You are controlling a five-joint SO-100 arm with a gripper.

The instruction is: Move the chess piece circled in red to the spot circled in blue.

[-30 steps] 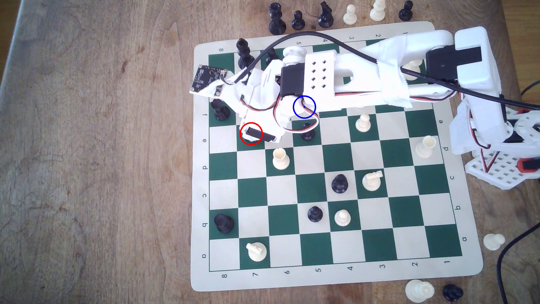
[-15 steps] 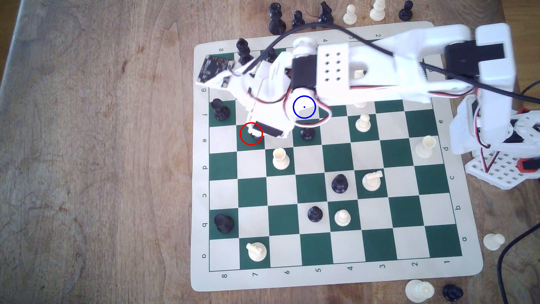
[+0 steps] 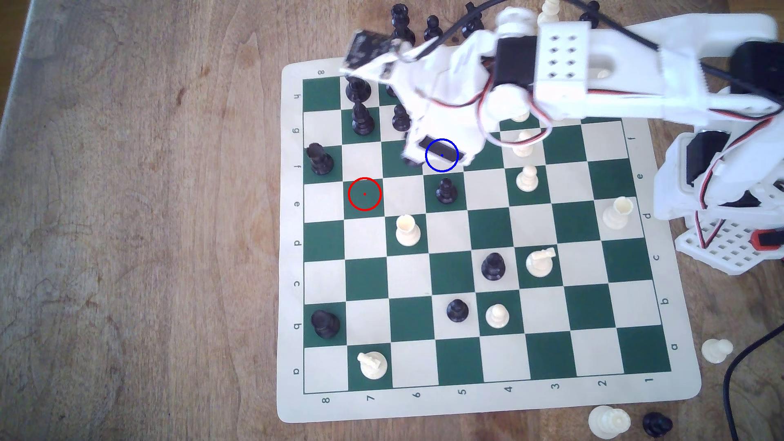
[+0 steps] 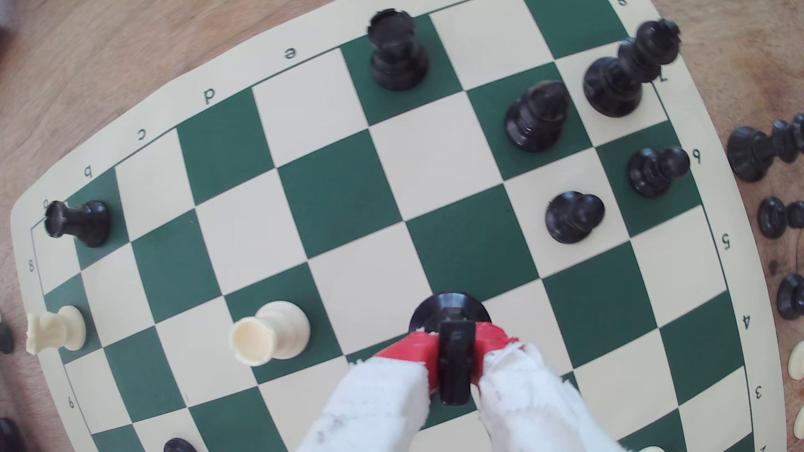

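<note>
My gripper (image 4: 454, 343), with red fingertips and white-taped fingers, is shut on the black knight (image 4: 450, 310), whose round base points away from the camera over the board. In the exterior view the white hand (image 3: 441, 127) hangs over the blue ring, and the cream square under that ring is hidden by it. A dark bit of the held piece (image 3: 410, 161) peeks out at the hand's left edge. The red-ringed green square (image 3: 364, 193) lies bare, well to the exterior view's left of the hand.
A black pawn (image 3: 445, 191) stands one square nearer than the blue ring. Black pieces (image 3: 360, 114) (image 3: 401, 116) and a rook (image 3: 320, 159) crowd the far-left corner. White pieces (image 3: 526, 178) (image 3: 407, 231) stand nearby. Captured pieces (image 3: 401, 25) line the board's far edge.
The arm swung from the red-ringed square toward the exterior view's upper right, carrying the black knight. That green square, covered before, now shows bare. The hand now sits over the blue ring.
</note>
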